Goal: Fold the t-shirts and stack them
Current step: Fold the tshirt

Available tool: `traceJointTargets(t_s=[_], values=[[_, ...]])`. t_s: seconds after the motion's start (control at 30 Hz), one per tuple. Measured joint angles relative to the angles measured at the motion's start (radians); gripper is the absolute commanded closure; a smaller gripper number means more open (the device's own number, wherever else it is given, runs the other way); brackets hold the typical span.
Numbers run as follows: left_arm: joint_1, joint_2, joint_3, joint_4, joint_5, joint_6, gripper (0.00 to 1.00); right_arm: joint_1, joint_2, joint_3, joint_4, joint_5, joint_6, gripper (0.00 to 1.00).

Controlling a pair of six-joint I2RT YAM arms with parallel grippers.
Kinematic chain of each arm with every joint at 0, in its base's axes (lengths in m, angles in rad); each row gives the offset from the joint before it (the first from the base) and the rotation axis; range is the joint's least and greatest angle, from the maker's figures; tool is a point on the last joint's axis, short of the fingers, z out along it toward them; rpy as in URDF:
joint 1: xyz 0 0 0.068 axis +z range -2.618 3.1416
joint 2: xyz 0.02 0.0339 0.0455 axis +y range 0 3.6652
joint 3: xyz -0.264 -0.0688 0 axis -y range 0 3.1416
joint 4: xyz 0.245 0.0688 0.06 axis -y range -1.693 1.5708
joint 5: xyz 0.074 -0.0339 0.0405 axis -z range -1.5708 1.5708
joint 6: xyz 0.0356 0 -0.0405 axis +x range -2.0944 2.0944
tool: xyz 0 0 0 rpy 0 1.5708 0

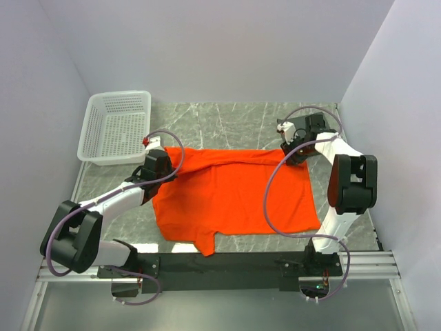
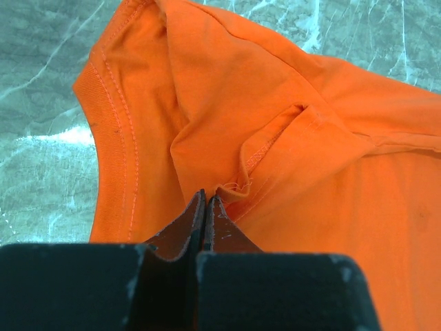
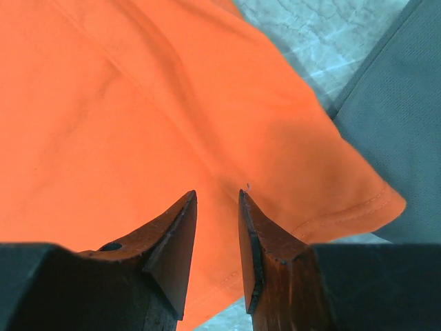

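Note:
The orange t-shirt lies spread across the middle of the marble table, its top edge folded over. At the shirt's upper left corner my left gripper has its jaws pressed together on a puckered fold beside the sleeve hem. In the left wrist view the creases run straight to that gripper. My right gripper is at the upper right corner. Seen from its wrist, this gripper is open just over the orange cloth, with nothing pinched. The dark grey t-shirt shows beside that corner.
A white lattice basket stands at the back left of the table. Walls close in behind and at both sides. Purple cables loop over the shirt from both arms.

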Motion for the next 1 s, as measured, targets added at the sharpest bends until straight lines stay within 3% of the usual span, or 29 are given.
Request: traceJointTargets(t_s=[0.43,0.53,0.8,1.0], values=[[0.000,-0.022,0.000,0.000,0.008,0.000,1.00,0.062,0.005,0.002,0.014,0.080,0.002,0.64],[0.000,-0.022,0.000,0.000,0.008,0.000,1.00,0.073,0.022,0.003,0.014,0.089,0.002,0.68],[0.000,-0.022,0.000,0.000,0.010,0.000,1.00,0.079,0.032,0.005,0.010,0.091,-0.006,0.95],[0.000,-0.023,0.000,0.000,0.010,0.000,1.00,0.079,0.032,0.003,0.011,0.090,-0.020,1.00]])
